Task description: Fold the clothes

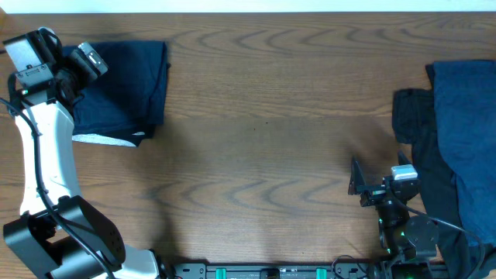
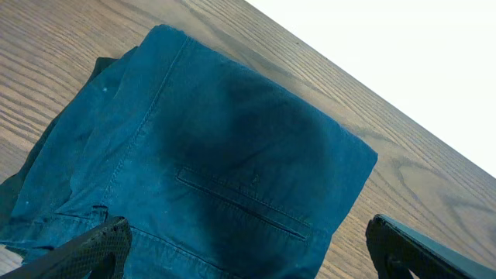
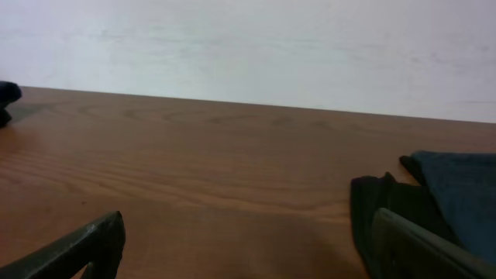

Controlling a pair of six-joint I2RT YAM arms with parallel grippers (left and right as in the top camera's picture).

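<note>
Hovering left jaws spread over folded navy garment [image 1: 128, 77]; right jaws spread; white tag [image 1: 108, 140] unreadable

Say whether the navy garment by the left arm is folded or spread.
Folded: the navy garment is a compact rectangle, layers stacked at its edge.

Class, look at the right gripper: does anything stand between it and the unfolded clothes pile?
Nothing visible does. Only bare wooden table separates the open right gripper from the unfolded clothes pile, which lies just to its right at the table's edge.
</note>
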